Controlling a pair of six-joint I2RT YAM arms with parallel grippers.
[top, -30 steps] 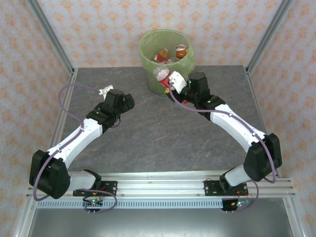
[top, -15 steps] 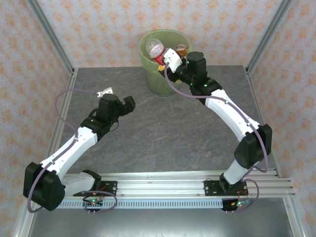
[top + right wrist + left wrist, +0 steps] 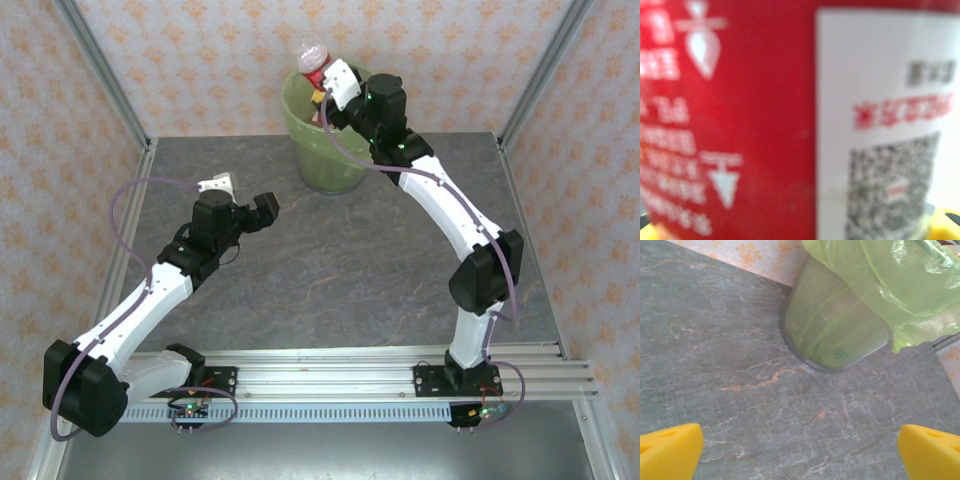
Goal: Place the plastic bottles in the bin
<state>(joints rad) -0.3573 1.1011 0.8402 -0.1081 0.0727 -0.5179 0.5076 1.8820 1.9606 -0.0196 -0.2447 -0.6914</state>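
My right gripper [image 3: 323, 88] is shut on a clear plastic bottle [image 3: 312, 60] with a red and white label, and holds it up over the far rim of the bin [image 3: 330, 160]. In the right wrist view the bottle's label [image 3: 750, 120] is very close and blurred. The bin is round, of mesh, and lined with a light-green bag [image 3: 875, 285]. My left gripper [image 3: 243, 195] hangs open over the grey table to the bin's left front. Its yellow fingertips [image 3: 667, 450] stand wide apart with nothing between them, and the bin's base [image 3: 835, 335] lies ahead of them.
The grey marbled table [image 3: 330, 280] runs from the arm bases to the back wall. Aluminium posts [image 3: 100, 70] and patterned walls close in both sides and the back. The bin stands at the table's far edge, in the middle.
The right arm has lifted the bottle from low at the bin's front up above its rim. The left gripper has risen slightly, still open.
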